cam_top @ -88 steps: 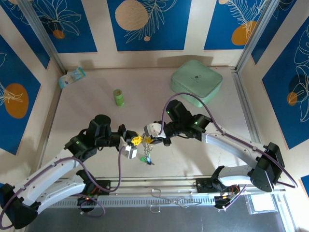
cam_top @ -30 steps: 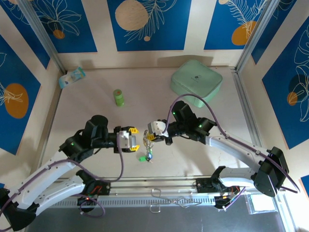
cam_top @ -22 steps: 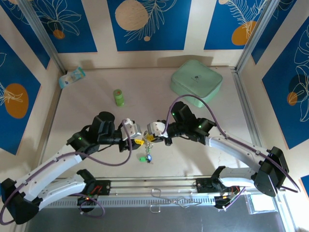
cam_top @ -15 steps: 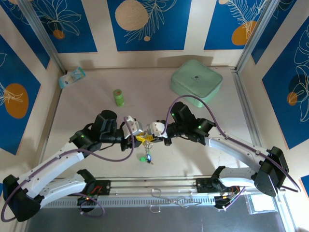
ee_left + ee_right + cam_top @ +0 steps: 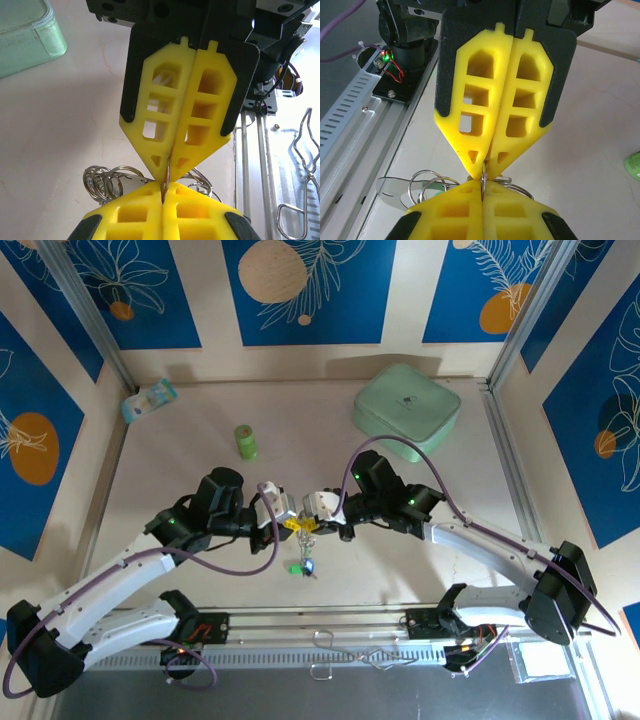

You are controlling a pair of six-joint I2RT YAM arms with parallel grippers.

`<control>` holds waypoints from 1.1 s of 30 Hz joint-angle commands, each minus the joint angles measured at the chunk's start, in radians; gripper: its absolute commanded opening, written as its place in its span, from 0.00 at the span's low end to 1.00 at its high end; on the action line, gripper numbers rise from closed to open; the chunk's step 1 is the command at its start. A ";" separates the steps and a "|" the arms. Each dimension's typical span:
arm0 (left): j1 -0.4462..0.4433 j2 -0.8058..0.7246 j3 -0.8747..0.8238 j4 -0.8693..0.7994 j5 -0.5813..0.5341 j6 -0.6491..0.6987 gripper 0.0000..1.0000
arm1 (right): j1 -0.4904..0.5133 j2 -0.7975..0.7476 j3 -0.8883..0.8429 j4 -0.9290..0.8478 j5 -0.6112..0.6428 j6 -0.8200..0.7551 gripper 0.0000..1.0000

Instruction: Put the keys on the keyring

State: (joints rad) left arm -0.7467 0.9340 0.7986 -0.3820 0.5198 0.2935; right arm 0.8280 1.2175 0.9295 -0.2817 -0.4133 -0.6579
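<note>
1. Table (image 5: 180, 480), pale, with both arms meeting near its centre.
2. Mint box (image 5: 405, 410) sits at 1 o'clock.
3. Left gripper (image 5: 285, 520), reaching in from 9 o'clock, and right gripper (image 5: 312, 517), from 3 o'clock, meet tip to tip, each clamped on the keyring (image 5: 167, 175).
4. Green bottle (image 5: 245, 442) stands at 11 o'clock.
5. Keys (image 5: 303, 565), with green and blue heads, are at 6 o'clock just beneath the fingertips.
</note>
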 commanded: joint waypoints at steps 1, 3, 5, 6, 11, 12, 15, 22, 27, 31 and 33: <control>-0.015 -0.033 -0.010 0.111 0.013 0.015 0.00 | -0.007 0.009 0.026 -0.005 -0.060 0.024 0.04; -0.017 -0.044 -0.027 0.118 0.003 0.019 0.00 | -0.025 0.000 0.010 0.000 -0.080 0.040 0.12; -0.023 -0.050 -0.045 0.122 -0.009 0.035 0.00 | -0.036 -0.006 -0.011 0.020 -0.094 0.057 0.20; -0.026 -0.053 -0.053 0.127 -0.017 0.043 0.00 | -0.038 -0.006 -0.017 0.027 -0.097 0.062 0.22; -0.040 -0.076 -0.123 0.187 -0.090 0.095 0.00 | -0.038 -0.011 -0.051 0.075 -0.101 0.090 0.34; -0.040 -0.081 -0.135 0.196 -0.099 0.102 0.00 | -0.039 -0.015 -0.058 0.080 -0.098 0.089 0.35; -0.041 -0.090 -0.169 0.227 -0.110 0.119 0.00 | -0.046 -0.038 -0.084 0.089 -0.095 0.089 0.37; -0.044 -0.086 -0.185 0.243 -0.093 0.134 0.00 | -0.070 -0.079 -0.135 0.135 -0.110 0.099 0.36; -0.044 -0.087 -0.187 0.243 -0.094 0.141 0.00 | -0.064 -0.064 -0.130 0.126 -0.101 0.091 0.37; -0.045 -0.086 -0.186 0.245 -0.092 0.136 0.00 | -0.052 -0.041 -0.115 0.127 -0.089 0.086 0.36; -0.046 -0.087 -0.185 0.246 -0.092 0.131 0.00 | -0.045 -0.028 -0.107 0.126 -0.081 0.081 0.36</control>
State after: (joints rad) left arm -0.7807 0.8619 0.6121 -0.1791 0.4171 0.4179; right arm 0.7704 1.1702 0.8021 -0.1623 -0.4892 -0.5716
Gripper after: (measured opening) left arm 0.056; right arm 0.360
